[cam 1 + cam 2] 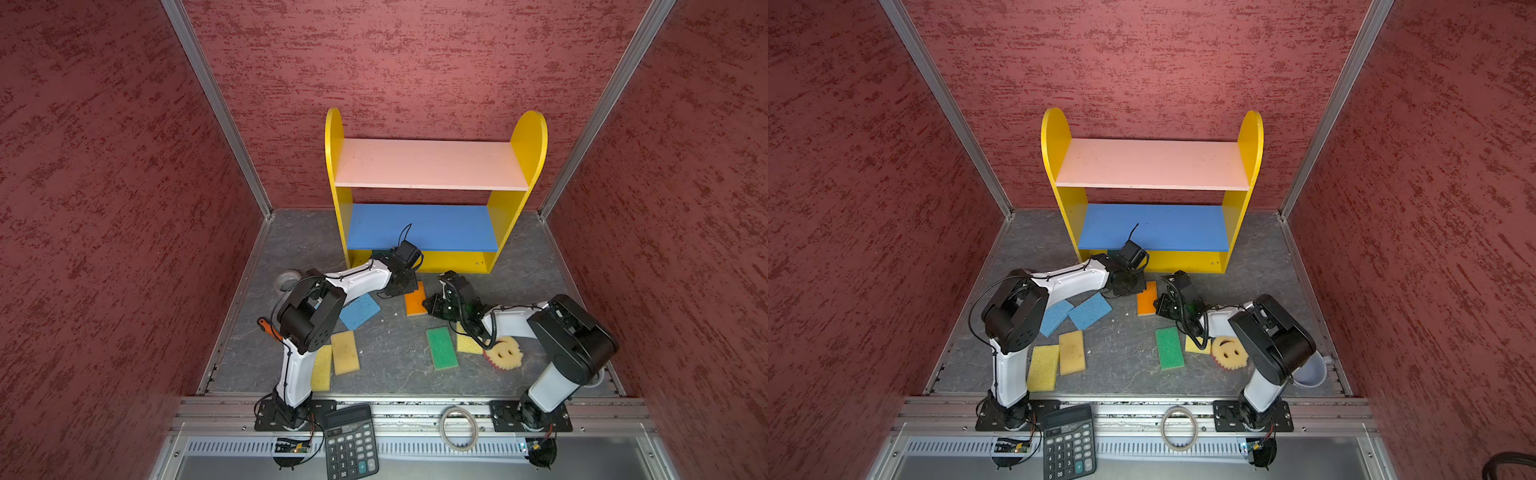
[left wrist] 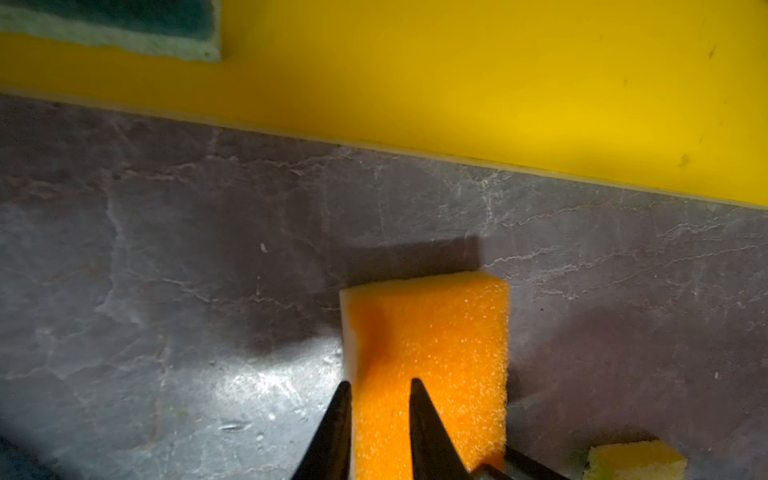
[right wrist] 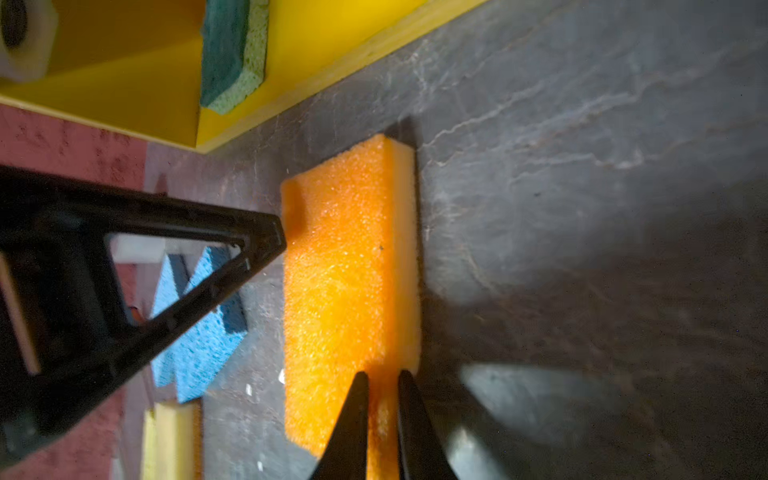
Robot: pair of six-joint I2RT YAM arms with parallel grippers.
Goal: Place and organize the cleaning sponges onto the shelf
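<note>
Since only one piece is seen shelved, the task is judged to be at an early stage, with the pick-up of a further sponge in hand.

Shelf: small three-tier wooden rack [image 1: 517, 166] with yellow round-topped sides, set against the back wall. The pink top board and blue middle board are bare. A green-topped sponge [image 3: 232, 54] is lodged toward the left end of the yellow bottom board.

Item in hand: orange-topped rectangular foam sponge [image 1: 415, 300]. It lies flat on the grey marbled floor [image 1: 395, 365], just in front of the bottom board and between both grippers.

Right gripper [image 3: 382, 380]: the jaws are drawn almost together, and a thin fold of the orange-topped sponge's near end is seen pinched between them.

Left gripper [image 2: 380, 390]: the jaws are narrowly parted and set astride one long edge of the same sponge. No grip is evident.

Unshelved stock, all on the floor:
- two blue pads [image 1: 1090, 309]
- a yellow pad [image 1: 322, 368] beside a tan pad [image 1: 345, 352]
- a green-topped pad [image 1: 441, 348]
- a yellow pad [image 1: 467, 344] partly hidden by the right arm
- a round yellow smiley sponge [image 1: 1228, 352]

Next move, as judged: the left gripper is to be drawn clear. The sponge is then to be lifted by the right arm and carried to a board. A shallow pinch on soft foam may slip, so a gentle lift is called for.
</note>
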